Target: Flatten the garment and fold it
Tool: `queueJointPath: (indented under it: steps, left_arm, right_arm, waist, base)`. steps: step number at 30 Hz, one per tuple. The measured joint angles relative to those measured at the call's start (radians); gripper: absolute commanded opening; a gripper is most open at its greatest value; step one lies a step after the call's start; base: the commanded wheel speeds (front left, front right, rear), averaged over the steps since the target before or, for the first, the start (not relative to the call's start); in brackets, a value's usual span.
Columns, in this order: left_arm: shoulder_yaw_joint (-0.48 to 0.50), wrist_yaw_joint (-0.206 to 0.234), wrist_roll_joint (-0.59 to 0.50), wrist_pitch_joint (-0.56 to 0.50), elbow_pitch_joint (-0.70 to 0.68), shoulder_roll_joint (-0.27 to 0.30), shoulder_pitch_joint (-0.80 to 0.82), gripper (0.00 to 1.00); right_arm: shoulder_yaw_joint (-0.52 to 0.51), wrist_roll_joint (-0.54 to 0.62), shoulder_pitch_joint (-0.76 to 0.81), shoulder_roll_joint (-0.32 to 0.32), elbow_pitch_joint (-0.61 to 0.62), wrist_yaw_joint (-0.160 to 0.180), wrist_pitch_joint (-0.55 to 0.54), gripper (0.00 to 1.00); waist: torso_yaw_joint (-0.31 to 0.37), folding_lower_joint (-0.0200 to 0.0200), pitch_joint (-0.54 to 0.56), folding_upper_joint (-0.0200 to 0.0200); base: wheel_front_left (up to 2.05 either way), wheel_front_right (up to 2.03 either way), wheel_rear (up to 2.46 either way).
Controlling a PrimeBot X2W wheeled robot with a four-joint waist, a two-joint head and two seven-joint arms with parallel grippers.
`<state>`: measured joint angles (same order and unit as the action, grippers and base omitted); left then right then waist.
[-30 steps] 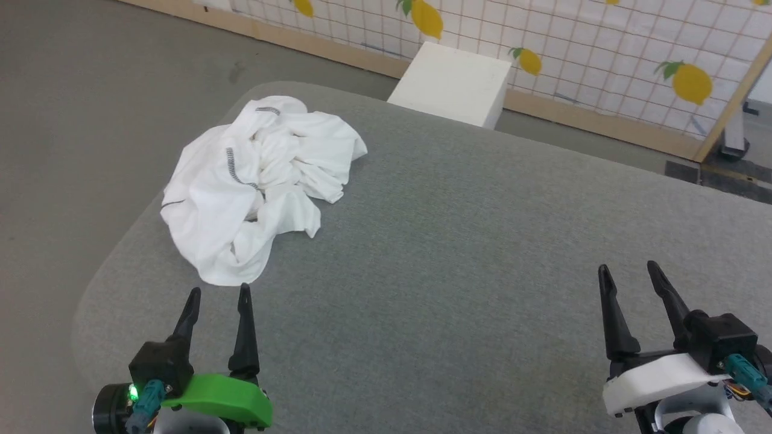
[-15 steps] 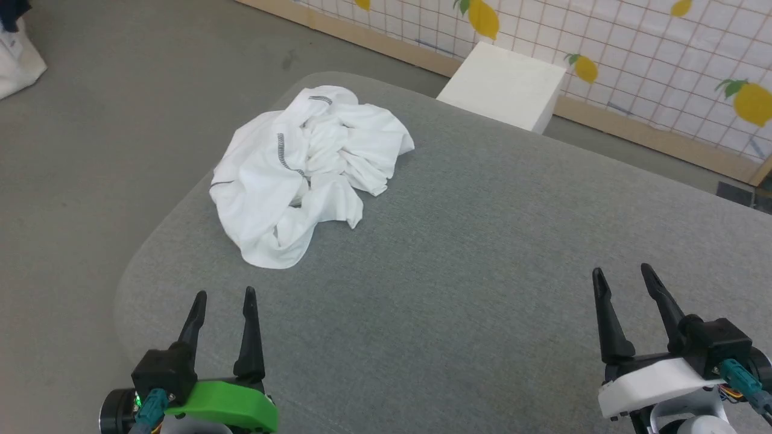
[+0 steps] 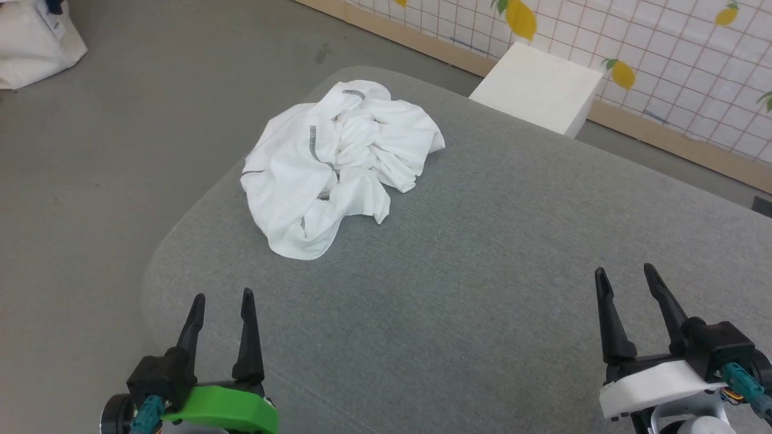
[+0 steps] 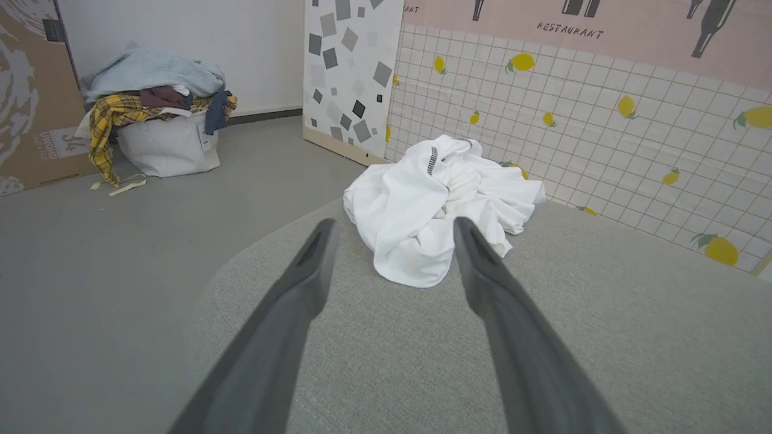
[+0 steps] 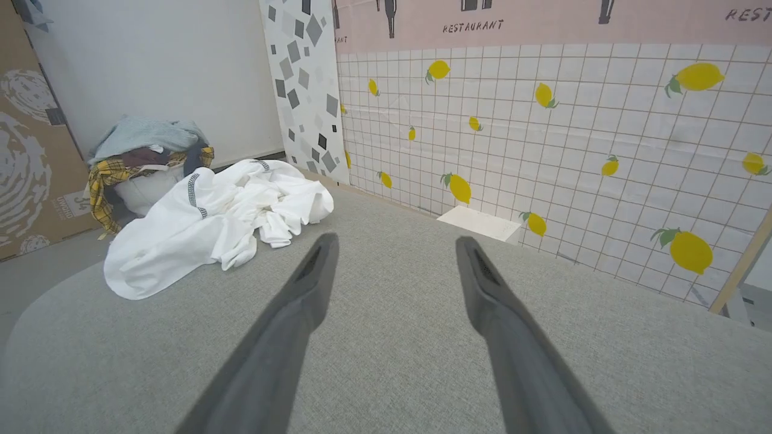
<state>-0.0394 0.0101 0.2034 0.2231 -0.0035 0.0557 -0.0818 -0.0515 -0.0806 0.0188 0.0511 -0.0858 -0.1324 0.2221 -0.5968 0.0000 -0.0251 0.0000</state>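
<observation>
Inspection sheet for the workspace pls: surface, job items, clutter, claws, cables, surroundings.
Surface: grey fabric-covered table, rounded corners.
Job's things: garment, white, crumpled in a heap near the far left corner, not yet flattened.
Clutter: nothing seen on the table.
Claws: left claw and right claw both open, empty, over the near edge, apart from the garment.
Cables: teal connectors at both wrists; nothing trailing on the table.
Surroundings: white box beyond the far edge, lemon-print tiled panel, laundry bag heaped with clothes, cardboard box.

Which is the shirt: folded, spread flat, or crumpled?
Crumpled: the shirt lies in a bunched, creased heap on the grey surface.
</observation>
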Motion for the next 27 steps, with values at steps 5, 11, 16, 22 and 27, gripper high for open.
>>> queueJointPath:
  steps: [5,11,16,22,27]
  left_arm:
    - [-0.002,0.0,0.009,0.009,0.0,0.0,0.0,1.0]
    - [-0.002,0.0,0.019,0.027,0.001,0.0,0.0,1.0]
    - [-0.004,0.0,0.023,0.031,0.003,0.0,0.0,1.0]
    - [-0.006,0.0,0.027,0.031,0.006,0.0,0.0,1.0]
    - [-0.001,0.004,0.061,0.034,-0.011,0.0,0.003,1.0]
  right_arm:
    - [-0.003,0.0,0.0,0.0,-0.004,0.0,0.01,1.0]
    - [-0.009,0.0,-0.01,0.0,-0.01,0.0,0.026,1.0]
    - [-0.009,0.0,-0.02,-0.001,-0.011,0.0,0.034,1.0]
    - [-0.01,0.002,-0.02,-0.001,-0.011,0.0,0.034,1.0]
    - [-0.011,0.006,-0.02,-0.001,-0.008,0.0,0.034,1.0]
  waist:
    - [-0.02,0.0,-0.005,0.0]
    - [-0.053,0.0,-0.012,0.0]
    - [-0.06,0.0,-0.02,0.0]
    - [-0.057,0.0,-0.02,0.0]
    - [-0.054,0.0,-0.021,0.0]
  base:
    - [0.0,0.0,0.0]
    - [0.0,0.0,0.0]
    - [0.0,0.0,0.0]
    - [0.0,0.0,0.0]
    - [0.0,0.0,0.0]
